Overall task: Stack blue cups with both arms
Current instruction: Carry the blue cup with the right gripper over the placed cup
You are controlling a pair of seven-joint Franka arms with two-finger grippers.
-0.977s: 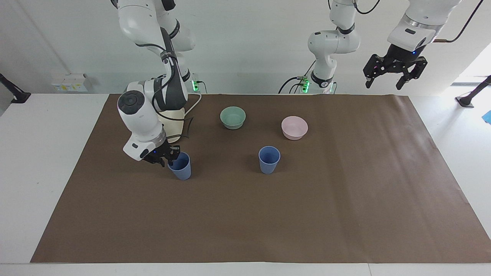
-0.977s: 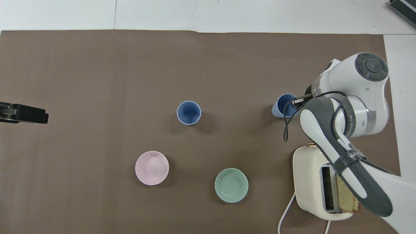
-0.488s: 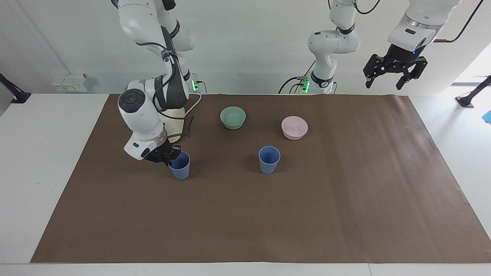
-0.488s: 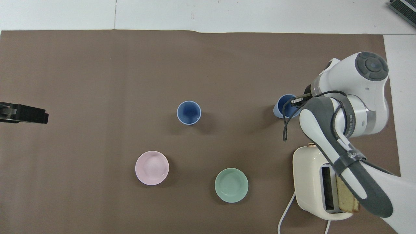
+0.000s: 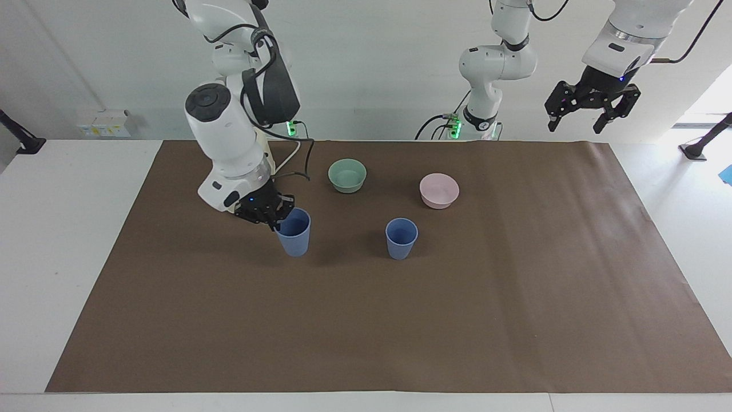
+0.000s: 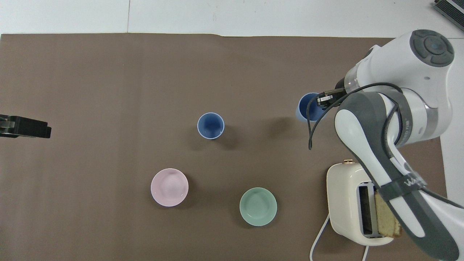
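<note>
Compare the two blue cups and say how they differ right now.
The cup in the right hand is gripped at its rim and lifted off the brown mat; the free blue cup stands on the mat, untouched. The held blue cup is toward the right arm's end of the table, the free one near the middle, beside the pink bowl. Both are upright, matte blue and tapered.

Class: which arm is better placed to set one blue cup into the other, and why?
Right. Its claw is shut on a cup's rim, lifted beside the standing cup. The left claw waits, open, high over the table's end.
</note>
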